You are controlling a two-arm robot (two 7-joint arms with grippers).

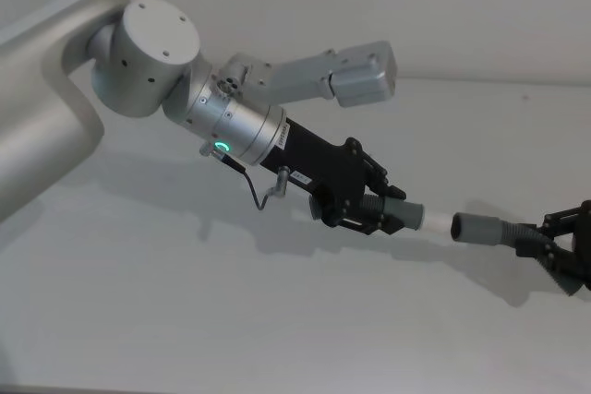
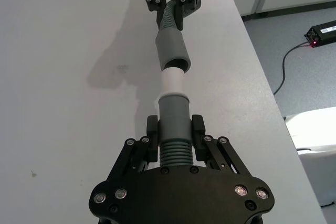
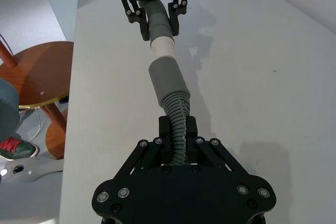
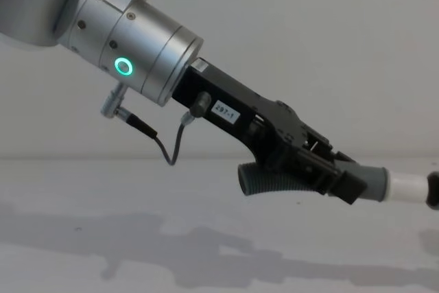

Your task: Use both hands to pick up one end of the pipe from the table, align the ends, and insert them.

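White smooth counter [image 1: 185, 320]. The left black two-finger gripper [image 1: 386, 209] on the silver arm [image 1: 249, 131] with the green ring light [image 1: 222, 147] sits near centre in the head view. It's clamped on the dark grey ribbed plastic elbow [image 1: 409, 213], whose white stub [image 1: 436, 220] points toward 4 o'clock. The right black gripper [image 1: 540, 239], at the 4 o'clock edge, is clamped on the ribbed neck of the grey tube [image 1: 480, 226]. Both pieces are held clear of the counter, roughly in line. The stub tip is right at the tube's mouth; can't tell if it's in.
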